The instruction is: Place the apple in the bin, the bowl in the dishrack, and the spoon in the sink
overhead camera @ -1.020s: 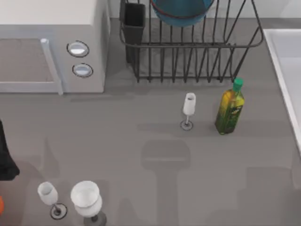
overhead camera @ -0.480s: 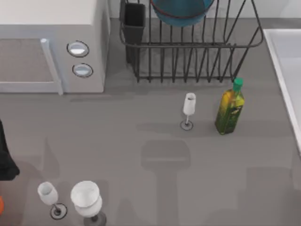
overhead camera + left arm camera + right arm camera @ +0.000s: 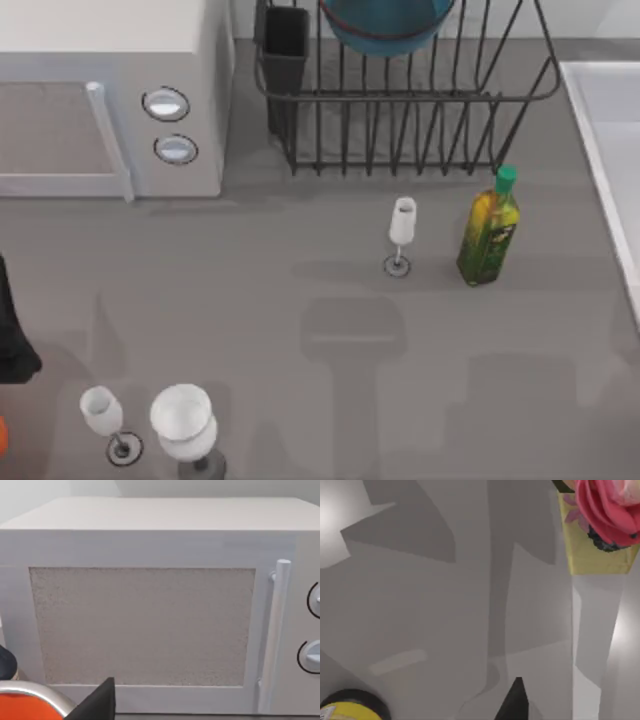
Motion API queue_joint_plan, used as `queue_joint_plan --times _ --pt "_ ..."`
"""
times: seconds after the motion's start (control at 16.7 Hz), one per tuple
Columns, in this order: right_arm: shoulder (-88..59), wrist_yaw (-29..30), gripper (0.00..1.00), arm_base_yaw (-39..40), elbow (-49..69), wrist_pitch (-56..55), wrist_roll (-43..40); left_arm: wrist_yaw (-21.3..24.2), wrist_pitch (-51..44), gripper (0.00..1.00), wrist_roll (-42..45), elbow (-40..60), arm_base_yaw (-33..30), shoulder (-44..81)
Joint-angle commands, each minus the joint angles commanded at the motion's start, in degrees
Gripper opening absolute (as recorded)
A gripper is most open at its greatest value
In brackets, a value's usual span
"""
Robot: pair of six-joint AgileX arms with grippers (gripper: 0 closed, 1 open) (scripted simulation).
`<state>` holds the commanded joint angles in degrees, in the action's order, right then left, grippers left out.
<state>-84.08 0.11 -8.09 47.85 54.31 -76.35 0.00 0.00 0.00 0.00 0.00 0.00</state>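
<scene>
From above, the large deep blue bowl with a reddish-brown rim is sitting inside the black wire dishrack at the back of the grey table, beside the rack's black rectangular cutlery cup. The white rectangular sink is lying along the table's right side, and a white microwave oven is standing at the back left. A small clear wine glass and a green-capped bottle of yellow oil are standing just in front of the rack, well apart from two more clear glasses near the front left corner. The left wrist camera is facing the microwave's speckled door and white bar handle, with a dark fingertip of the left gripper and an orange object showing at the edge. The right wrist camera is looking at the grey tabletop, a yellow box holding a pink flower and a yellow-labelled black-rimmed item; a dark fingertip of the right gripper is poking in. Whether either gripper is open or closed cannot be told.
</scene>
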Motion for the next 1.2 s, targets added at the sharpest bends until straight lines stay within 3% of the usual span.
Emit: queue_joint_plan --times 0.3,0.78,0.96,1.2 --pt "4.50 0.05 0.00 -0.14 6.59 10.85 0.06 0.00 0.00 1.00 0.00 0.00 0.00 0.00" --pt "2.94 0.06 0.00 -0.04 8.80 12.19 0.05 0.00 0.00 1.00 0.00 0.00 0.00 0.00" --pt "-3.52 0.13 0.00 -0.11 16.10 15.18 -0.50 0.00 0.00 1.00 0.00 0.00 0.00 0.00" --pt "-17.55 0.27 0.00 -0.23 34.30 21.33 -1.35 0.00 0.00 1.00 0.00 0.00 0.00 0.00"
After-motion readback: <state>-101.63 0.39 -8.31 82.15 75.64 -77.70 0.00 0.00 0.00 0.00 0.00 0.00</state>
